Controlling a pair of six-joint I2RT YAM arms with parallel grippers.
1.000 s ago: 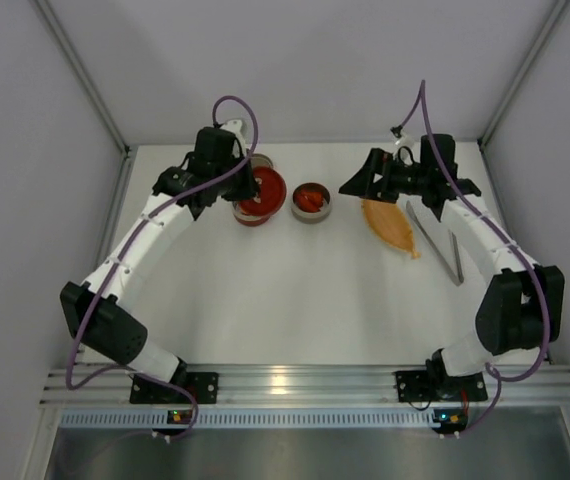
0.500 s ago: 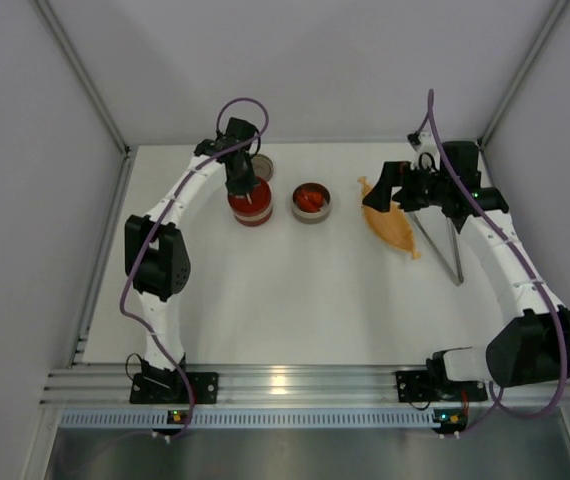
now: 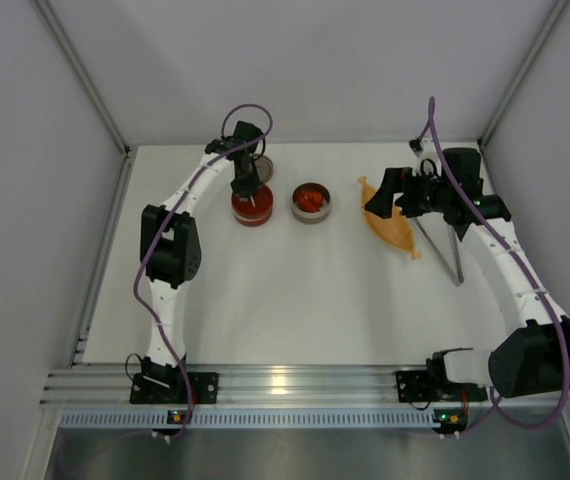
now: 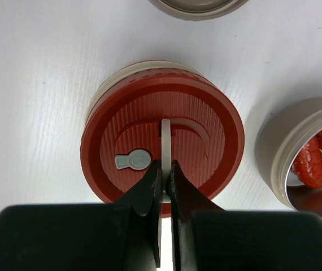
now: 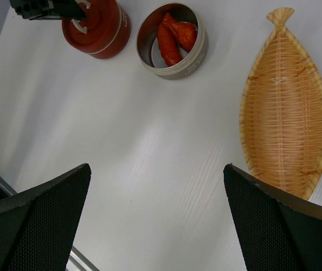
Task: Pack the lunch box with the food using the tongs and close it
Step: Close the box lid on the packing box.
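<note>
The lunch box is round steel tins. A red lid (image 4: 164, 132) sits flat on one tin (image 3: 251, 205). My left gripper (image 4: 162, 169) is shut on the lid's thin white handle (image 4: 165, 141). Beside it an open tin (image 5: 172, 39) holds red slices of food (image 4: 313, 158). My right gripper (image 5: 156, 166) hangs open and holds nothing, above bare table left of the orange dish (image 5: 285, 107). In the top view it (image 3: 390, 195) is by the dish's far end. The tongs (image 3: 433, 243) lie on the table right of the dish, untouched.
A third steel tin part (image 4: 198, 7) stands just behind the lidded tin, close to the back wall. White walls close in the table on the left, back and right. The orange woven dish (image 3: 390, 228) has nothing in it.
The left gripper has brought the red lid from a tilt down flat onto its tin, and that arm's elbow has moved away from the left wall. The right gripper shifted slightly right.
</note>
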